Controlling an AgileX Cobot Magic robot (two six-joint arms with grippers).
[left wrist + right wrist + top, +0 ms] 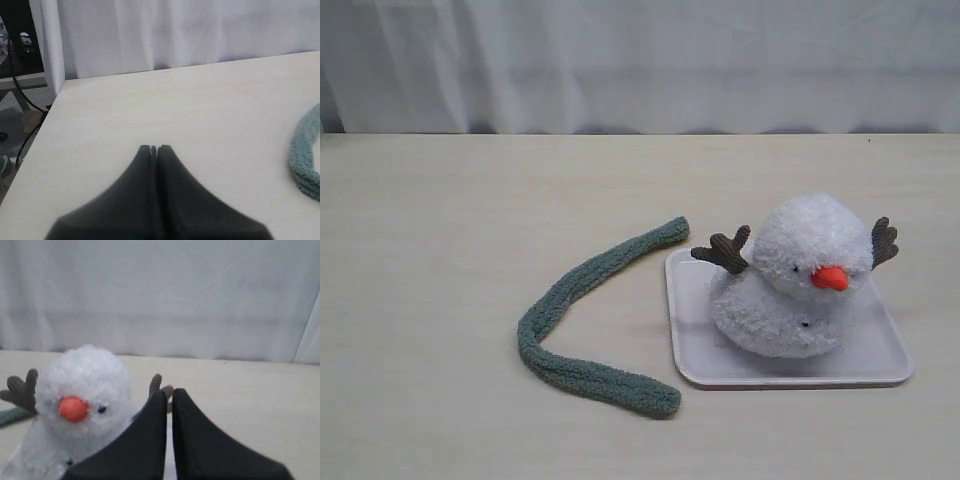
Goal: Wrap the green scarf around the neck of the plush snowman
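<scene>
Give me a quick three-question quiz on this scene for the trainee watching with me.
1. True or false: the green scarf is already wrapped around the plush snowman.
2. The snowman sits on: A) the scarf, B) a white tray, C) a cardboard box.
3. Fill the gap: the left gripper and the right gripper are both ____.
Key: 1 false, it lies loose beside the tray; 2 B; 3 shut.

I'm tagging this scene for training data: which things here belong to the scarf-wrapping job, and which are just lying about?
Part of the job:
- long fuzzy dull-green fleece scarf, lying loose in a curve
- fluffy white plush snowman with orange nose, neck bare

Just there:
- flat white square tray under the snowman
- pale table top
- white curtain behind
</scene>
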